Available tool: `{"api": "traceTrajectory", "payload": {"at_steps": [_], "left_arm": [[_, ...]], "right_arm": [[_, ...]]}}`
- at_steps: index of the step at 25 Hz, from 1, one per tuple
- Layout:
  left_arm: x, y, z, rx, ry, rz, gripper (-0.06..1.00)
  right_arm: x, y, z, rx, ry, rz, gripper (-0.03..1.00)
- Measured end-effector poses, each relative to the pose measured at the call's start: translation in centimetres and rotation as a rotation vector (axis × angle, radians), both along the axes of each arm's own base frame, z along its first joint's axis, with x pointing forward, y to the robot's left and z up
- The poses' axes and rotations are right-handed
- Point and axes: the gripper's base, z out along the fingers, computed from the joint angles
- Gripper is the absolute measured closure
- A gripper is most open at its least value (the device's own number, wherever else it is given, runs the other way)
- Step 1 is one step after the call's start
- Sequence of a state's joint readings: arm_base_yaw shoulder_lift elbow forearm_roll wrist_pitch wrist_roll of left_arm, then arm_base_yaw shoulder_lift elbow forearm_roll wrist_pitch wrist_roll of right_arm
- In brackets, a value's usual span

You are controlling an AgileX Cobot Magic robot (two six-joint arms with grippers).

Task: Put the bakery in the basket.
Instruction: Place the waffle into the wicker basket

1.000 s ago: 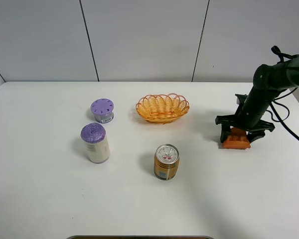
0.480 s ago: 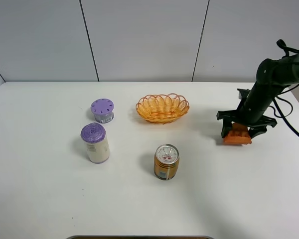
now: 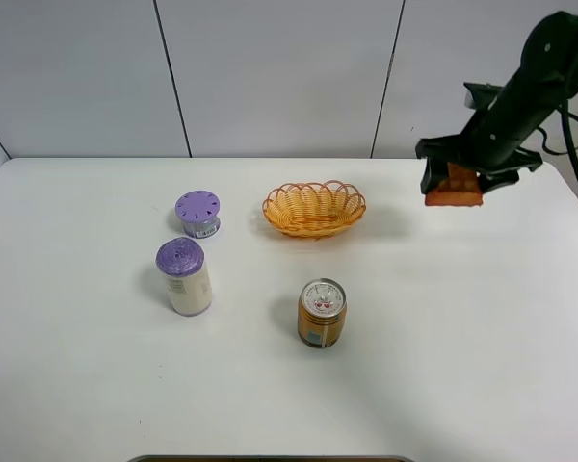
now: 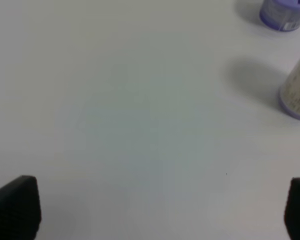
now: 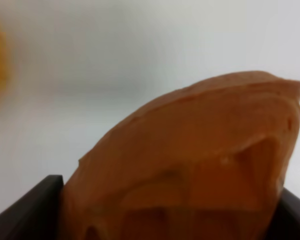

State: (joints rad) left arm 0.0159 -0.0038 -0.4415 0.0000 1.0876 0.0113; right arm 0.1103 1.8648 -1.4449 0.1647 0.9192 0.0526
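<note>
My right gripper [image 3: 455, 181] is shut on the bakery [image 3: 453, 187], an orange-brown waffle wedge, and holds it in the air at the right, well above the table and right of the basket [image 3: 314, 209]. The bakery fills the right wrist view [image 5: 190, 165] between the two dark fingers. The basket is a shallow yellow-orange wicker oval at the table's back middle, with nothing in it. My left gripper [image 4: 155, 210] is open over bare table; only its two fingertips [image 4: 15, 205] show, in the left wrist view.
A gold drink can [image 3: 322, 312] stands in front of the basket. A white bottle with a purple cap [image 3: 183, 276] and a small purple-lidded jar [image 3: 198, 213] stand at the left; both show in the left wrist view [image 4: 296, 82] [image 4: 285, 12].
My right gripper has lifted the bakery off the table and carried it up and toward the back. The left arm and the other objects have not moved.
</note>
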Motion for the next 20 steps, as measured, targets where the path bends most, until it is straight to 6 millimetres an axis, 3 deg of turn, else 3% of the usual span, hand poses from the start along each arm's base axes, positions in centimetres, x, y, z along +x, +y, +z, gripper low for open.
{"api": "traceTrajectory", "payload": {"at_steps": [4, 7, 14, 20], "left_arm": [[0.0, 0.0, 0.0, 0.0, 0.0, 0.0, -0.05], [0.0, 0.0, 0.0, 0.0, 0.0, 0.0, -0.05], [0.0, 0.0, 0.0, 0.0, 0.0, 0.0, -0.05], [0.0, 0.0, 0.0, 0.0, 0.0, 0.0, -0.05]], "right_arm": [[0.5, 4.5, 2.6, 0.024, -0.106, 0.1, 0.27], [1.0, 7.4, 3.3, 0.046, -0.152, 0.144, 0.27], [2.8, 12.7, -1.1, 0.05, -0.131, 0.224, 0.27], [4.2, 14.9, -5.3, 0.059, -0.107, 0.237, 0.27]]}}
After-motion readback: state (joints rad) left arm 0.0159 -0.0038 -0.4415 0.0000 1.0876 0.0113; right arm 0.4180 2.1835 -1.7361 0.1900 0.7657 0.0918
